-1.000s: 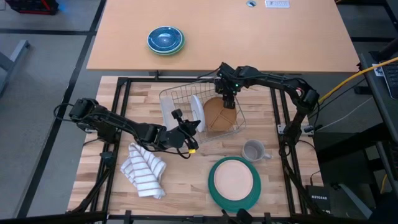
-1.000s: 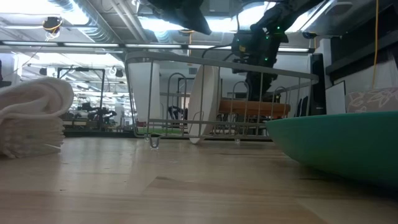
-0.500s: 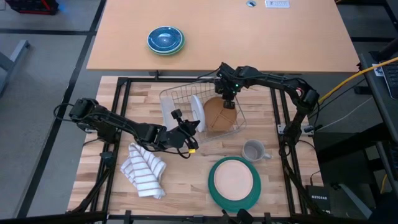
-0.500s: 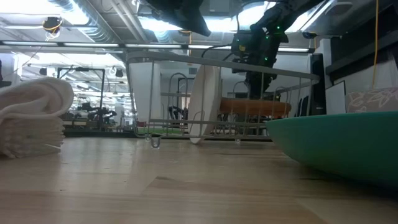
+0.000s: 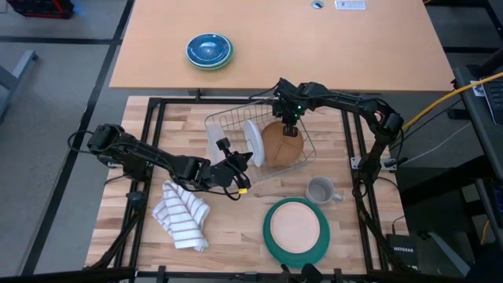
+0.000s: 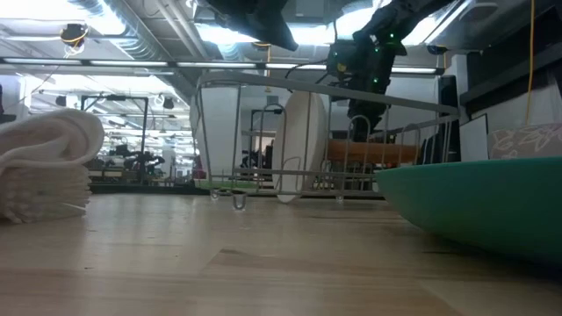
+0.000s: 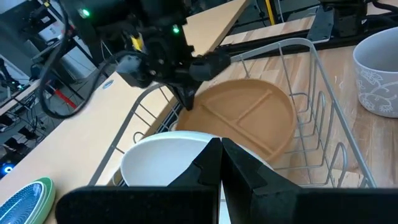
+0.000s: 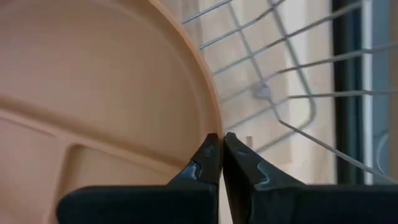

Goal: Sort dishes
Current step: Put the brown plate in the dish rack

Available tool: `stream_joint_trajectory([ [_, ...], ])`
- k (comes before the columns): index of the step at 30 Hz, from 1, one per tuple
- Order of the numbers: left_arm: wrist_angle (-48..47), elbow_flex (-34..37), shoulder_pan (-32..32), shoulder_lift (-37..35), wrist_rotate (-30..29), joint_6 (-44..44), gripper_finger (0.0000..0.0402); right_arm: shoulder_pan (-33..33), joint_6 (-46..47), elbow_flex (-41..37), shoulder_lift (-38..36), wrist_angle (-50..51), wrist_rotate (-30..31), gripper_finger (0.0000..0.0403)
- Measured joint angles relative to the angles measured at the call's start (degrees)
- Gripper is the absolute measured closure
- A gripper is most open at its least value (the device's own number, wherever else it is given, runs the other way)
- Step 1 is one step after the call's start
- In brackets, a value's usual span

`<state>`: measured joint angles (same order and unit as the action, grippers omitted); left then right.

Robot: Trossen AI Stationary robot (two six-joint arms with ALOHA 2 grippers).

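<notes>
Right tool [image 5: 289, 128] pinching the far rim of the tan plate [image 5: 281, 145], propped in the wire rack [image 5: 302, 153] mid-counter beside the white plate [image 5: 253, 142]. Left tool [image 5: 243, 159] pressed together, empty, waiting near the rack. Green plate [image 5: 271, 240] near-right, untouched.

A light butcher-block tabletop [image 5: 228, 236] stands inside a black metal frame [image 5: 157, 106]. Past its far edge sits a larger tan desk [image 5: 314, 47]. Grey floor [image 5: 55, 86] lies to the left, and a yellow cable [image 5: 464, 88] crosses at the right. In the low view, a ceiling with bright strip lights [image 6: 228, 33] and ducts [image 6: 132, 35] spans an open workshop.
</notes>
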<state>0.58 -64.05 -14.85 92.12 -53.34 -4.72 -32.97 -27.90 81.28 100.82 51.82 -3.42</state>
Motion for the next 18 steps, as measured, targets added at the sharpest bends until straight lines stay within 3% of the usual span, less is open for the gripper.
stream_joint_trajectory([
  [3,0.0,0.0,0.0,0.0,0.0,-0.2,0.0402,0.0,0.7,3.3,0.0,2.5,1.0,0.0392],
  [12,1.9,0.0,2.0,0.0,0.9,-0.4,0.0402,2.3,0.8,15.2,0.0,11.5,12.4,0.0397],
  [18,7.0,0.0,6.0,0.0,11.7,1.4,0.0402,5.9,0.6,22.5,-0.1,17.6,17.5,0.0399],
])
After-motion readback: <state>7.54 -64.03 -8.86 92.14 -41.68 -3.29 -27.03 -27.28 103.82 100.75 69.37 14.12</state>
